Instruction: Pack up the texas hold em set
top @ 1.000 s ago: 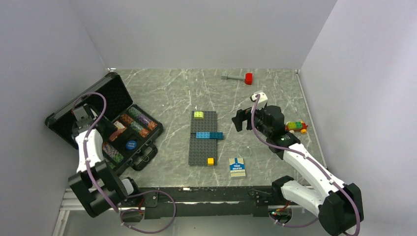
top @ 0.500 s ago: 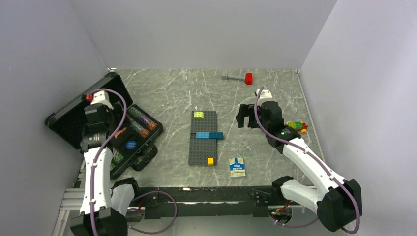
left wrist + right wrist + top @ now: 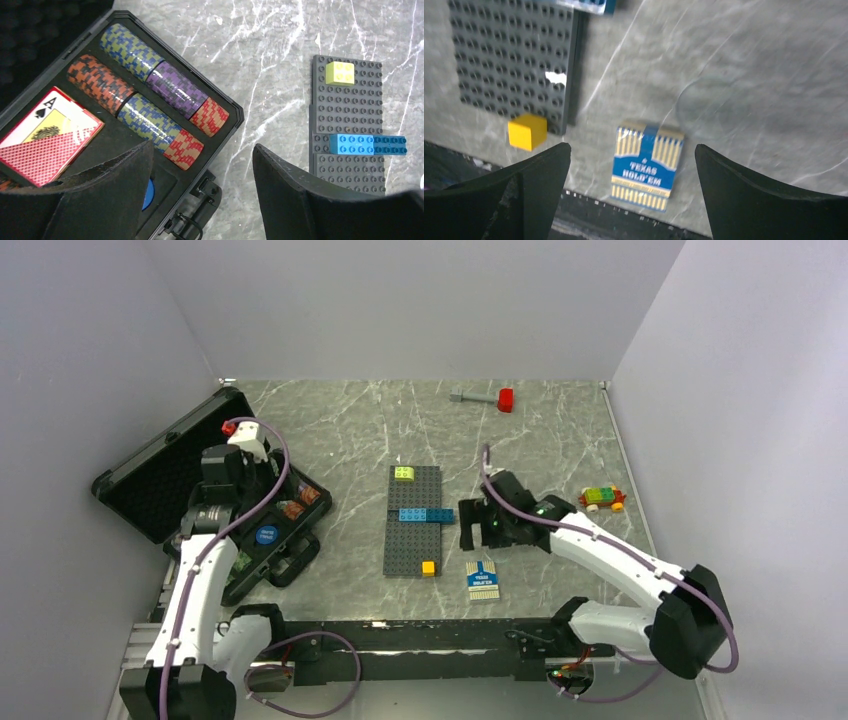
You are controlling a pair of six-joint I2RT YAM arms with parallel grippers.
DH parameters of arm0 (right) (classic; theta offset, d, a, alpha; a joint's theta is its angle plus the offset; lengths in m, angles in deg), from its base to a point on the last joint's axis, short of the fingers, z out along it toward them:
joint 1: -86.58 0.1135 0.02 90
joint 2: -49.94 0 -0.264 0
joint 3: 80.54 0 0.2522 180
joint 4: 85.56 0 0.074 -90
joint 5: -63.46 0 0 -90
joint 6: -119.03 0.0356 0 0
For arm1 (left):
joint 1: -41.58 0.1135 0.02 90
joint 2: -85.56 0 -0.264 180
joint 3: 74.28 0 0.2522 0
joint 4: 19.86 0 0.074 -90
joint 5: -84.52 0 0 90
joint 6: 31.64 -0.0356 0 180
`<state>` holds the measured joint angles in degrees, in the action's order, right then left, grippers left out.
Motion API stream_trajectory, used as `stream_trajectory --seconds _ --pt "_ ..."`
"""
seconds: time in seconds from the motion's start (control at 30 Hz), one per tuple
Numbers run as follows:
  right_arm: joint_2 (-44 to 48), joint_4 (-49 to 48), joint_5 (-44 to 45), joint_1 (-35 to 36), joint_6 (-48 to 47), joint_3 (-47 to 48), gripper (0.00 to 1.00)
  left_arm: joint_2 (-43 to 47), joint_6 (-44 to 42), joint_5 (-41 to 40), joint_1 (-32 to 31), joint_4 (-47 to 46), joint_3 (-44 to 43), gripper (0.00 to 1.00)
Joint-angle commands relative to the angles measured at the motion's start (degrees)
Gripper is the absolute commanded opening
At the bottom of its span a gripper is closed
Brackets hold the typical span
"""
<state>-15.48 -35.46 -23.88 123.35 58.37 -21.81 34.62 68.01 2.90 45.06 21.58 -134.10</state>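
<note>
A dark grey studded brick baseplate (image 3: 413,521) with a small yellow cube brick (image 3: 527,131) lies just left of the blue-white card pack (image 3: 647,167). That pack lies flat on the marble tabletop (image 3: 560,430) beneath the right claw (image 3: 631,147), spread wide and empty. The left claw (image 3: 202,150), likewise released, hovers over the open black foam-lined case (image 3: 235,112).

Even light; right wrist perhaps motion-blurred.

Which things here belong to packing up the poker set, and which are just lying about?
Belongs to the job: black case, chips, red card pack, blue button, blue card pack.
Lying about: grey brick plate, hammer, small brick car.
</note>
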Motion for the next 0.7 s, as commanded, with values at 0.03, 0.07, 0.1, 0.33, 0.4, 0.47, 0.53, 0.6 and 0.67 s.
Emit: stream_trajectory --seconds 0.03,0.07,0.1,0.33,0.4,0.47,0.53,0.6,0.67 --pt "-2.1 8.18 3.09 7.72 10.37 -2.2 0.99 -1.5 -1.18 5.12 -0.32 -0.84 -0.34 0.77" --pt "-2.21 9.03 3.73 8.71 11.4 -2.73 0.99 -1.61 -1.13 5.43 -0.39 -0.87 -0.34 0.77" --pt "-2.32 9.47 4.5 9.62 12.49 -3.26 0.99 -1.7 -1.09 5.56 -0.41 -0.83 -0.34 0.77" --pt "-5.36 7.25 6.75 14.83 16.35 -5.25 0.97 -2.36 -0.66 6.16 -0.41 -0.8 -0.34 0.77" --pt "-7.05 7.02 7.65 16.43 16.8 -4.81 0.96 -2.39 -0.56 6.0 -0.41 -0.72 -0.34 0.77" --pt "-7.67 6.79 8.6 17.42 17.02 -4.49 0.96 -2.37 -0.52 5.82 -0.45 -0.7 -0.25 0.77" --pt "-7.77 6.53 9.46 17.7 17.22 -4.57 0.95 -2.33 -0.47 5.9 -0.41 -0.72 -0.21 0.77" --pt "-8.23 6.19 10.09 17.79 17.39 -4.81 0.94 -2.54 -0.5 6.02 -0.41 -0.66 -0.32 0.77" --pt "-8.81 5.8 10.74 18.12 17.54 -4.9 0.92 -2.63 -0.44 6.11 -0.41 -0.61 -0.34 0.77"
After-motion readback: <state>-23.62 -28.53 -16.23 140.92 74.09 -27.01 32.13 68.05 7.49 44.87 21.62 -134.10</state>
